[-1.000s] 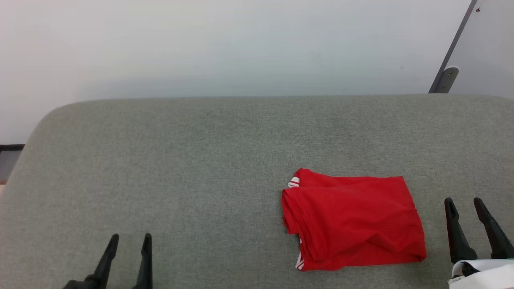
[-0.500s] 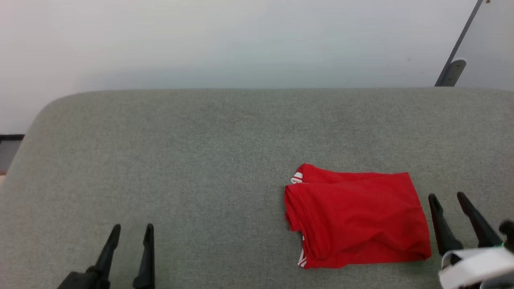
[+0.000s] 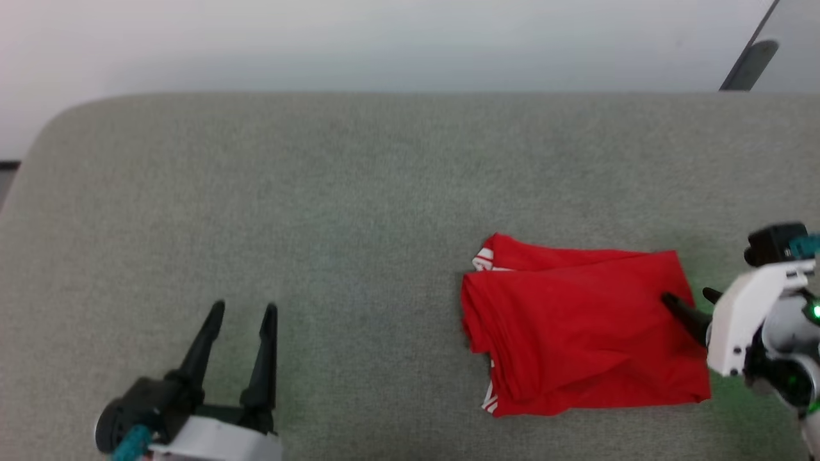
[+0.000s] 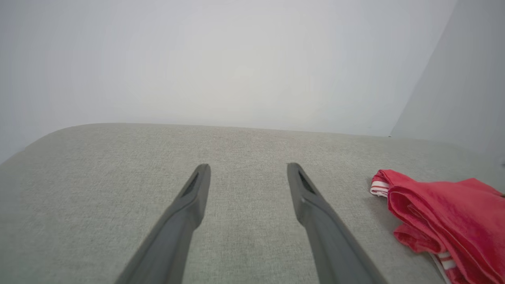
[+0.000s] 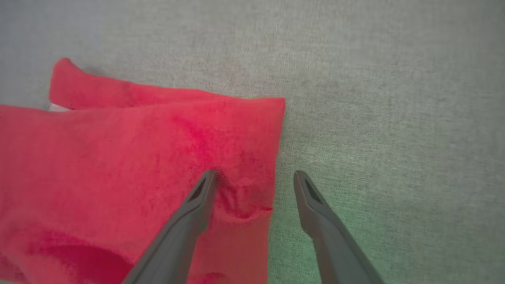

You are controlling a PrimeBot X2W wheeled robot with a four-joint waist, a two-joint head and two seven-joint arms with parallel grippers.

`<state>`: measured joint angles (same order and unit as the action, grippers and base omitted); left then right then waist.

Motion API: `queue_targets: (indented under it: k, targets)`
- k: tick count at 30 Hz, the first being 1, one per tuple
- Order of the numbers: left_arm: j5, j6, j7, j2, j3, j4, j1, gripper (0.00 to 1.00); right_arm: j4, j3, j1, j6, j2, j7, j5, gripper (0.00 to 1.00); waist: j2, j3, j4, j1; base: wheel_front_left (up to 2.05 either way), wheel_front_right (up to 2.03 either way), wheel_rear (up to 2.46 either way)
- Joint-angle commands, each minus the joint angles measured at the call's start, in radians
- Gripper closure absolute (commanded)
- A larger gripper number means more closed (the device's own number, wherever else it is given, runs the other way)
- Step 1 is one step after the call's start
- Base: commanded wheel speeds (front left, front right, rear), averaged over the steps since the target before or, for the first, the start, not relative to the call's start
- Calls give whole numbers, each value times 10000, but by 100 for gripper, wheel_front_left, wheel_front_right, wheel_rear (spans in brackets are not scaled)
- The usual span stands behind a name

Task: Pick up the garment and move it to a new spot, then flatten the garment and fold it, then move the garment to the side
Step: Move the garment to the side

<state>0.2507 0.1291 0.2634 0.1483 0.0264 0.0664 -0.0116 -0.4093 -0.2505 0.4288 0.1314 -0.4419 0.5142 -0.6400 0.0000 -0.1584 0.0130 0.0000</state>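
The garment (image 3: 576,333), red and folded into a rough rectangle with a bit of white striped trim at its left end, lies right of centre in the head view. My right gripper (image 3: 687,296) is open and points left at the garment's right edge. In the right wrist view the right gripper (image 5: 255,173) straddles that edge, with one fingertip (image 5: 209,177) pressing a dimple into the garment (image 5: 138,150) and the other over bare surface. My left gripper (image 3: 244,306) is open and holds nothing at the lower left, far from the garment (image 4: 446,213). The left gripper (image 4: 248,166) hovers over bare fabric.
Everything rests on a grey upholstered surface (image 3: 320,192) with a rounded far-left corner and a straight far edge against a pale wall. A dark slanted bar (image 3: 746,64) stands beyond the far right corner.
The head view has tilted downward. My right gripper has turned and swung left from beside the garment onto its right edge. The left gripper sits a little higher in view. The garment has kept its shape.
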Motion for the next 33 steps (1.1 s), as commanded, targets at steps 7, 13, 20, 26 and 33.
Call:
queue_targets:
  k: [7,13,20,26,33]
  targets:
    - [242,20,7,130,264,165,-760,0,-542,-650,1050,-17,-140,1695,-219,0,0,-1112,355,0,0,0,0]
    - [305,19,7,153,388,259,-1044,0,-1143,-929,1038,-17,142,1818,-190,0,0,-1392,501,0,0,0,0]
    - [246,19,5,314,437,196,-1135,0,-706,-902,741,-14,43,1059,-576,100,0,-1540,247,0,0,0,0]
    - [373,19,5,542,610,-233,-1416,0,3,-392,790,-28,-348,89,-769,100,0,-1790,-543,0,0,0,0]
    - [538,19,7,1313,1401,-678,-2297,0,307,728,991,-18,-702,-781,-668,100,0,-2431,-1632,0,0,0,0]
